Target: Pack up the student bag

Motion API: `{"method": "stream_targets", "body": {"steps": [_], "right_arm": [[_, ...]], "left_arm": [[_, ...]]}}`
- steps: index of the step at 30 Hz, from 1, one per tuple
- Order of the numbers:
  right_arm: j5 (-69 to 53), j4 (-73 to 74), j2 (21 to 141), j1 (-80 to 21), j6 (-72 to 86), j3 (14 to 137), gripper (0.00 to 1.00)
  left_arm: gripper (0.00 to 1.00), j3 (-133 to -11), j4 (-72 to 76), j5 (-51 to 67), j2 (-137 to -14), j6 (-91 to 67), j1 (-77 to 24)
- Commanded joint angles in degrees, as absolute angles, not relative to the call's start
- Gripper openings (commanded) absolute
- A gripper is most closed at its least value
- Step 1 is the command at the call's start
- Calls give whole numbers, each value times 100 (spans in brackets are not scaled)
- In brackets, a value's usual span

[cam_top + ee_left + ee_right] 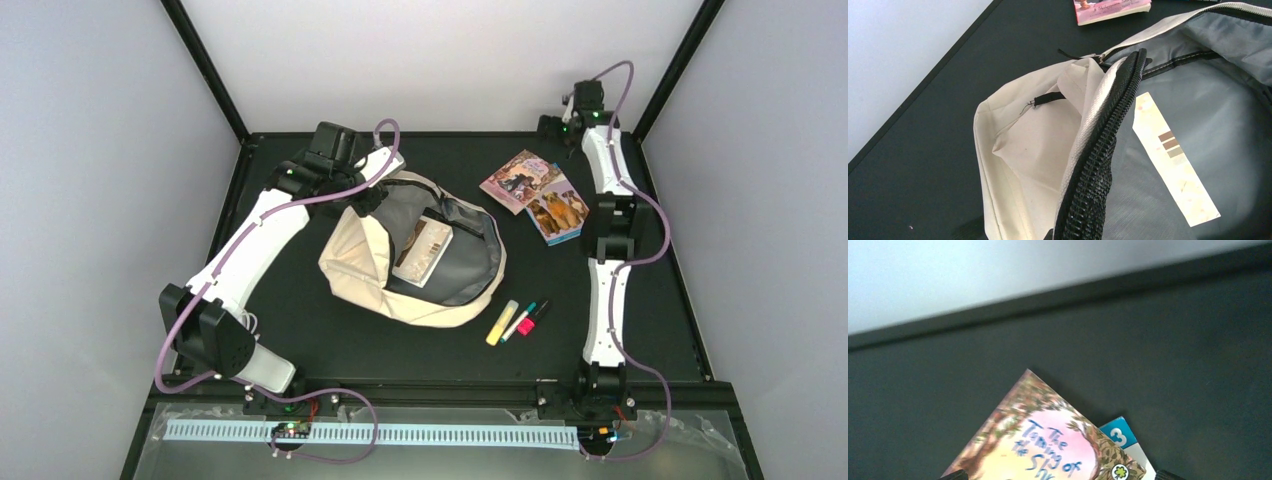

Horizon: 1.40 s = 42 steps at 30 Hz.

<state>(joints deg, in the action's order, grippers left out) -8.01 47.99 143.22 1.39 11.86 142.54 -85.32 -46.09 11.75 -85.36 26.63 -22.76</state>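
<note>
Black table (300, 330) | student bag (365, 265) cream, grey-lined, unzipped (book (425, 250) inside) | left tool (368, 197) clamps its rim | right tool (1059, 476) apart

Student bag (1033, 160) opened wide on a black table (908, 165). Cream outer fabric at left and centre, folded into a loose pocket, with a short black tab (1048, 98) and a stray thread at the fold. Black zipper band (1103, 145) raised along the rim, running from the lower edge of view up toward top centre. Grey lining (1228, 115) at right, bearing a flat, pale cream strip (1173, 160) marked with three small brown bars; nature of the strip not clear. Book (1110, 7) with a pink edge on the table beyond the bag, cut off by the frame. Pale wall (893, 45) at upper left.
</note>
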Motion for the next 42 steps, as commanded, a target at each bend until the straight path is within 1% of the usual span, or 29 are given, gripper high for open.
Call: {"method": "stream_targets", "body": {"steps": [1,6,9,15,20,23,25,28,30,33,36,38,39,40,42], "right_arm": [[-1081,4725,14828,195,1835,14079,100],[-1449,4102,15126,190,2759,14069,100],[-1721,3939,15272,185,3146,13998,95],[-2101,3766,15486,88,3413,13776,89],[-2611,3599,15323,80,3621,13524,86],[-2301,4136,14894,11,3043,13432,86],[-1825,4328,14350,-116,2540,12930,86],[-819,4231,13452,-432,1699,11999,88],[-66,4249,13086,-731,875,11723,91],[1274,4256,12893,-1280,-591,11586,94],[2429,3744,12929,-1606,-2133,11277,95],[2735,3528,13031,-1675,-2800,11168,92],[2725,3547,13082,-1678,-2996,11206,88],[2653,3582,13108,-1685,-3113,11192,85],[2362,3567,12994,-1727,-3293,10953,84]], "left_arm": [[2,-8532,-4655,993,-8532,2786,-2215],[1,-8584,-4684,1028,-8638,2773,-2215],[1,-8596,-4692,1020,-8634,2793,-2206],[2,-8625,-4693,1001,-8672,2821,-2189],[2,-8655,-4698,989,-8714,2821,-2165],[2,-8679,-4684,912,-8733,2777,-2116],[2,-8742,-4676,778,-8793,2708,-2038],[2,-8920,-4697,599,-8865,2610,-1823],[2,-9023,-4747,575,-8861,2593,-1625],[2,-9043,-4790,513,-8691,2725,-1360],[2,-8931,-4805,385,-8470,2852,-1143],[2,-8896,-4865,303,-8346,2900,-969],[2,-8884,-4894,276,-8296,2908,-893],[2,-8860,-4911,277,-8244,2900,-802],[2,-8792,-4912,338,-8150,2893,-674]]}}
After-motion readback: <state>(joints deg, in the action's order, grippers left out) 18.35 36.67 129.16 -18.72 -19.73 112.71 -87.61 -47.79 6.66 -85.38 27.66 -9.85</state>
